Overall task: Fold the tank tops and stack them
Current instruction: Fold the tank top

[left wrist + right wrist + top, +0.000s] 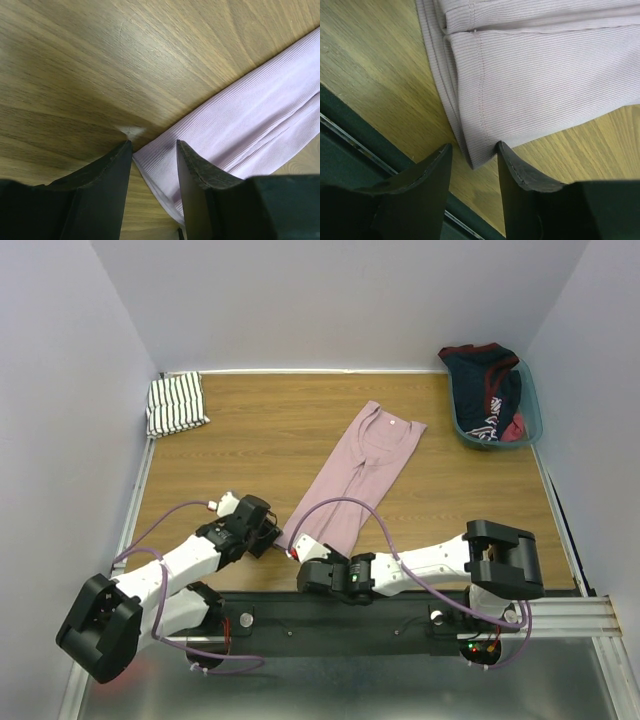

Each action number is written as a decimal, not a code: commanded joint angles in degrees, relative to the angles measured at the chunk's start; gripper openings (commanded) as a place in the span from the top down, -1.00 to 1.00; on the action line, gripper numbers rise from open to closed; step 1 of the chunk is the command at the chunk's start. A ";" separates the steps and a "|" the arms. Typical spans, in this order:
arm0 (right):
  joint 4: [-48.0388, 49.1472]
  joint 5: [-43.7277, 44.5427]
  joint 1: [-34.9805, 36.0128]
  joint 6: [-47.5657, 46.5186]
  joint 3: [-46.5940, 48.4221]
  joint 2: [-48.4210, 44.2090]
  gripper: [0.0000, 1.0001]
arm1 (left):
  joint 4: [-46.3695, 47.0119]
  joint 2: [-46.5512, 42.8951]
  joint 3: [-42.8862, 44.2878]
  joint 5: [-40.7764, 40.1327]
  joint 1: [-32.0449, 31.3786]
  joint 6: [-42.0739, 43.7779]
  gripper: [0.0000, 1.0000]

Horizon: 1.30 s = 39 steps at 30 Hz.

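Looking down from above, the pink top lies as a long narrow strip slanting across the table, its far end right of centre and its near end close to the arm bases. The left gripper and the right gripper sit side by side at that near end. The striped top rests folded in the far left corner, well apart. A basket of dark clothes stands at the far right.

At the left wrist, the left gripper straddles the near left corner of the pink top. Its jaws stand apart and released, with the cloth tip lying between them on the wood.

At the right wrist, the right gripper frames the other near corner of the pink top, where several layers and a seam meet. These jaws also stand apart, not clenched on anything. The dark rail runs just beside the fingers.

The likely next step is pinching both corners to fold the strip away. Only the tips of the cloth sit between the jaws, so a shallow bite could slip out on lifting. The right side may catch just the upper layers and pull the fold open. With both grippers so near each other, they could collide.
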 commanded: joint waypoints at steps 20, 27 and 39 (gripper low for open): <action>0.13 -8.38 0.28 -0.90 8.90 2.87 0.58 | 0.01 4.19 8.45 -2.41 5.46 11.18 1.00; 0.65 -15.15 -0.34 1.21 17.08 8.66 0.61 | -1.05 3.39 10.47 -0.92 14.07 18.38 1.00; 1.18 -18.24 -2.01 3.23 25.26 12.98 0.48 | 1.24 5.41 10.65 3.91 23.14 26.56 1.00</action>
